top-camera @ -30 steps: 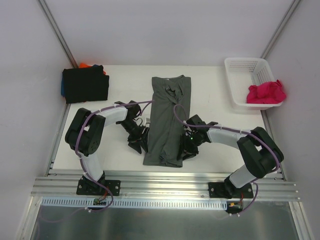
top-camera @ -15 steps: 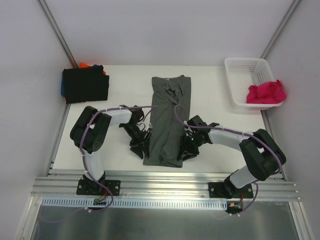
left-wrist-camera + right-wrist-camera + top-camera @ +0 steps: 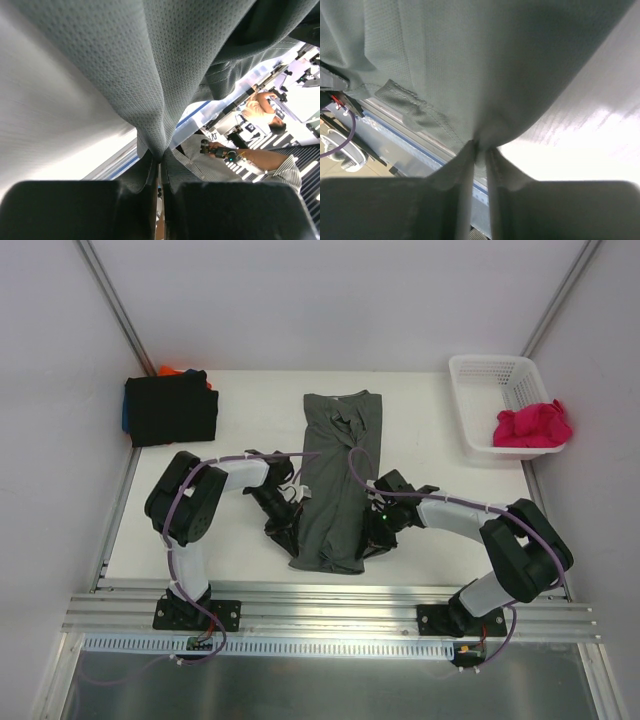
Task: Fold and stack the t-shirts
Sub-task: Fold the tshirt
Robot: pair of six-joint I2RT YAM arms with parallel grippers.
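A: When we look down from above, where does the dark grey t-shirt (image 3: 335,475) lie?
B: We see it stretched lengthwise down the middle of the bench (image 3: 440,440). It is folded into a narrow strip, collar at the far end and hem toward our bases.
A: And our jaws against it?
B: We have the left jaws at its left edge and the right jaws at its right edge, both close to the hem, one on each side of the strip.
A: Are we gripping?
B: Yes. Our left wrist view shows the left jaws closed tight on a pinched ridge of the grey cloth, which fans out from the pinch. Our right wrist view shows much the same: the right jaws are clamped narrow on a fold, with a stitched hem running just beside it.
A: What else do we have?
B: At the far left corner sits a folded stack with the black t-shirt (image 3: 172,412) on top and an orange t-shirt (image 3: 172,370) peeking out behind it. At the far right stands the white basket (image 3: 485,385), with the magenta-pink t-shirt (image 3: 532,426) crumpled in its near end. Both are well apart from the grey one
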